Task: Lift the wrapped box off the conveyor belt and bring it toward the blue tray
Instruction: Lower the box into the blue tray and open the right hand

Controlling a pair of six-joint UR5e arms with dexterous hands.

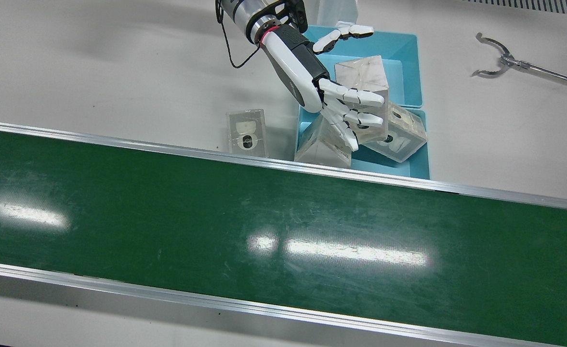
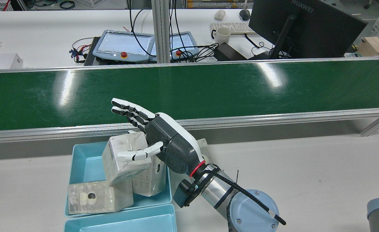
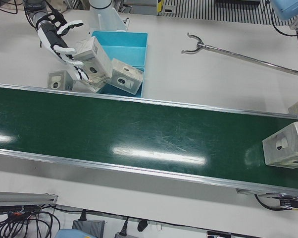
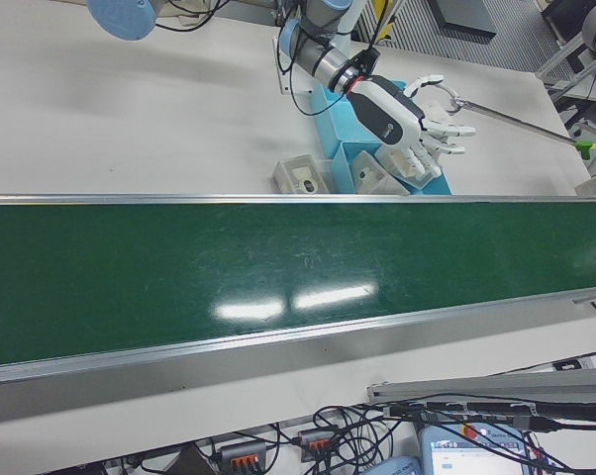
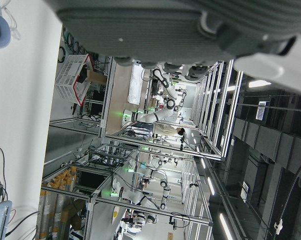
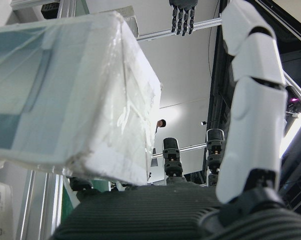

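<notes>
Over the blue tray (image 2: 80,161), the right hand (image 2: 163,141) has its fingers spread, loose beside the wrapped box (image 2: 125,158), not clamping it. That box leans tilted on two other boxes (image 2: 96,196) in the tray, beside the green belt (image 2: 208,87). Another box (image 3: 286,145) rides the belt's far end. The left hand (image 5: 190,30) is raised, open and empty.

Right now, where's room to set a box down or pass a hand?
Free: bin away from belt; table left of lone box in front view; belt mid-span. Crowded: bin by belt, three boxes piled under right hand.
</notes>
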